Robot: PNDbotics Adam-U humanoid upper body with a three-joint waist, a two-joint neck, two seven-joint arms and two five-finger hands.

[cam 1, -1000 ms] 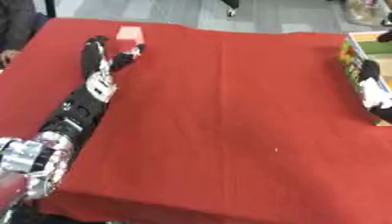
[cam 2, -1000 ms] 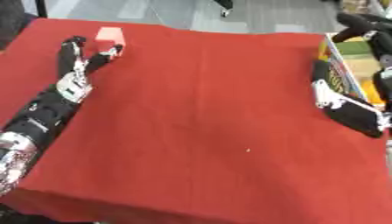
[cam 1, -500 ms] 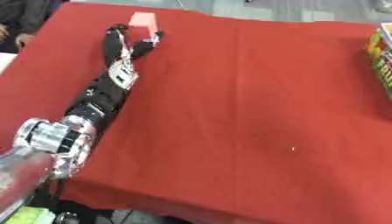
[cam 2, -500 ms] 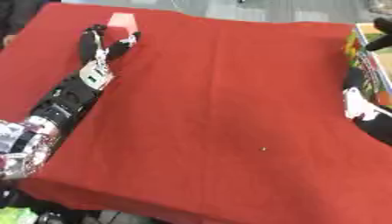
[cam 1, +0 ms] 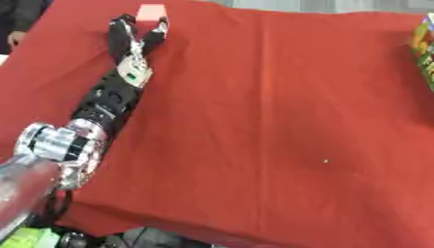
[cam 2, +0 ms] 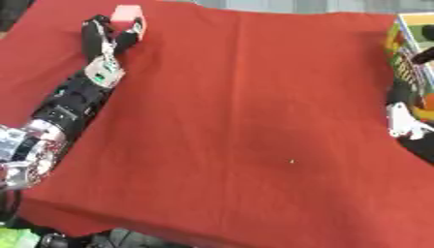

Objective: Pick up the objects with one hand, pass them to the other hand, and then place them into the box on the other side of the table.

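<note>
- Red cloth (cam 1: 280, 121) covers the whole table in front of me, creased down the middle and otherwise bare across its centre.
- Nearest me, my silver and black left arm (cam 1: 93, 116) runs from the lower left corner up toward the far left of the table.
- At the right edge, part of my right arm (cam 2: 407, 123) shows as a black and white piece beside the box; I cannot tell how its hand is set.
- Further out on that side stands the colourful printed cardboard box (cam 2: 405, 46), where the object must end up, well apart from the block.
- Farthest, my left hand (cam 1: 135, 36) reaches the small pink rectangular block (cam 1: 150, 12) near the far left edge of the cloth. My fingers are spread, one prong either side of the block's near end, touching or almost touching it but not yet closed round it.
- I judge the grasp is the step in hand, and nothing has been lifted.
- Risks: the block sits close to the far edge, so a push from straight fingers could slide it off. Closing only on its near end could tip it out before the handover.
</note>
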